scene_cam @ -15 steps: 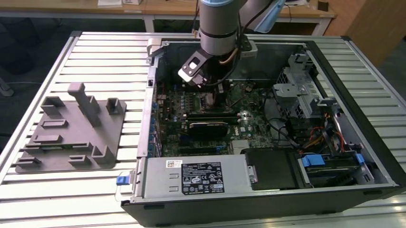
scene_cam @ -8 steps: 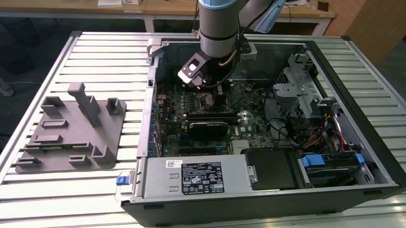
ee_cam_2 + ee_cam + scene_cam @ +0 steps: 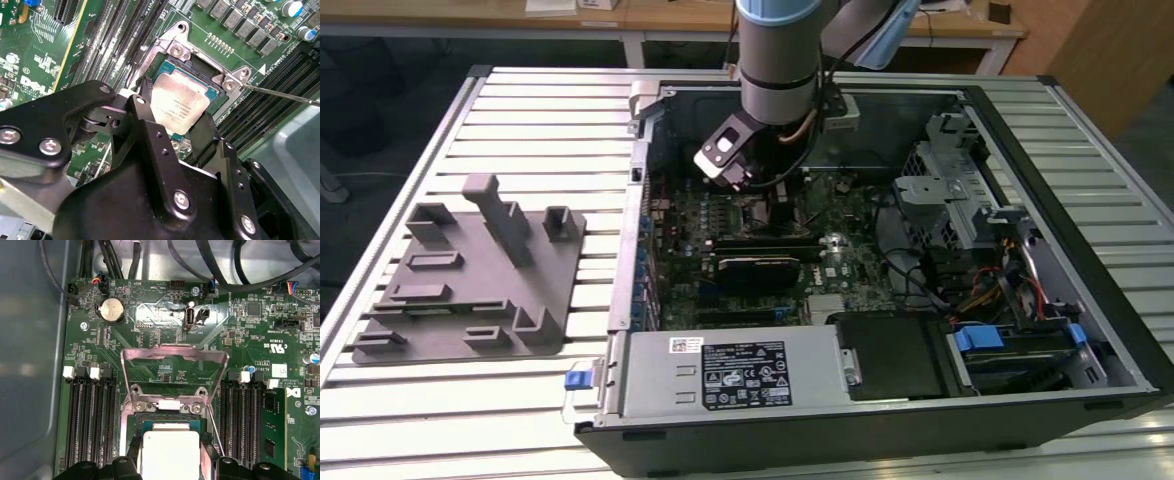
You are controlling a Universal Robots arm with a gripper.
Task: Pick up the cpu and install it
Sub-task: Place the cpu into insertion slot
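The cpu (image 3: pixel 177 102), a flat square chip with a silvery lid, lies level in the square metal-framed socket (image 3: pixel 176 50) on the green motherboard. My gripper (image 3: pixel 175 114) reaches down into the open computer case (image 3: pixel 1067 110) and is shut on the cpu, one black finger against each of two opposite edges. In the first wrist view the cpu (image 3: pixel 170 452) shows between the two fingertips (image 3: pixel 127 460), below the socket's raised load plate (image 3: pixel 175 357). In the exterior view my gripper (image 3: pixel 747 190) hangs over the upper middle of the board.
Black memory slots (image 3: pixel 92 425) flank the socket on both sides. The thin socket lever (image 3: pixel 280 93) sticks out sideways. Cables (image 3: pixel 215 270) run along the case wall. A grey fixture (image 3: pixel 467 280) lies on the slatted table at the exterior view's left.
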